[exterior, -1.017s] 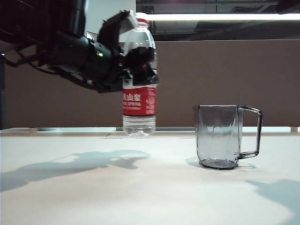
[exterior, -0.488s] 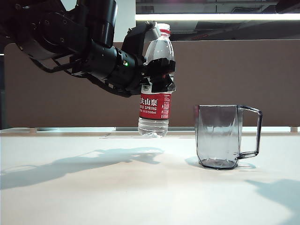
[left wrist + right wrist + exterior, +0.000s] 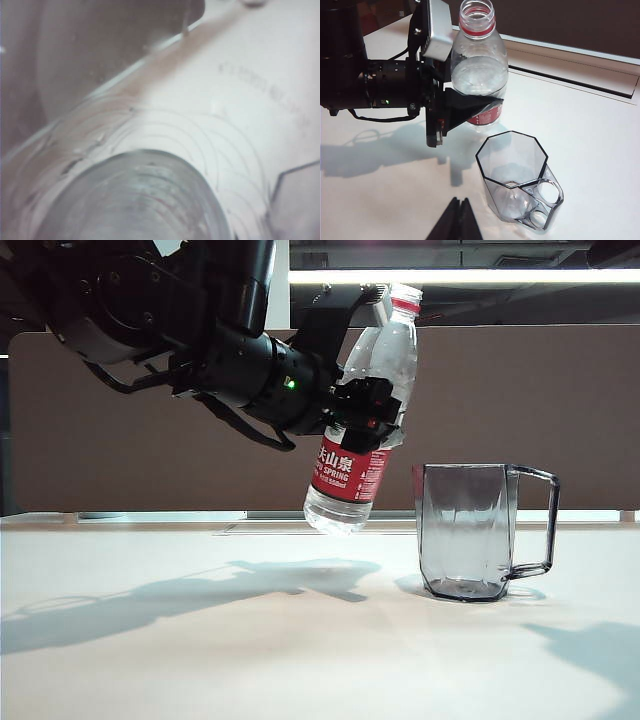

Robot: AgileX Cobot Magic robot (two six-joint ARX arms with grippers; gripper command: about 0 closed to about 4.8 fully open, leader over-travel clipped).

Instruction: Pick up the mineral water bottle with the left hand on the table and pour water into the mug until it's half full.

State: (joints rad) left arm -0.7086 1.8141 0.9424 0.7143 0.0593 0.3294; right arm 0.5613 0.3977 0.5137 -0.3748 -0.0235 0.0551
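The mineral water bottle [image 3: 362,405], uncapped and tilted toward the mug [image 3: 470,530], is gripped mid-body by the left hand [image 3: 368,412] above the worktop [image 3: 200,660]. The right hand [image 3: 455,220] is seen closed, empty.

Exterior: low, table-level, side-on — right wrist: high, downward; both share mug [image 3: 468,532] — left wrist: pressed against bottle [image 3: 150,165].

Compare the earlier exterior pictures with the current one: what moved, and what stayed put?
The left gripper, still clamped on the bottle, carried it rightward toward the mug and tilted its open neck toward the mug. The mug stayed where it stood on the table, still empty.
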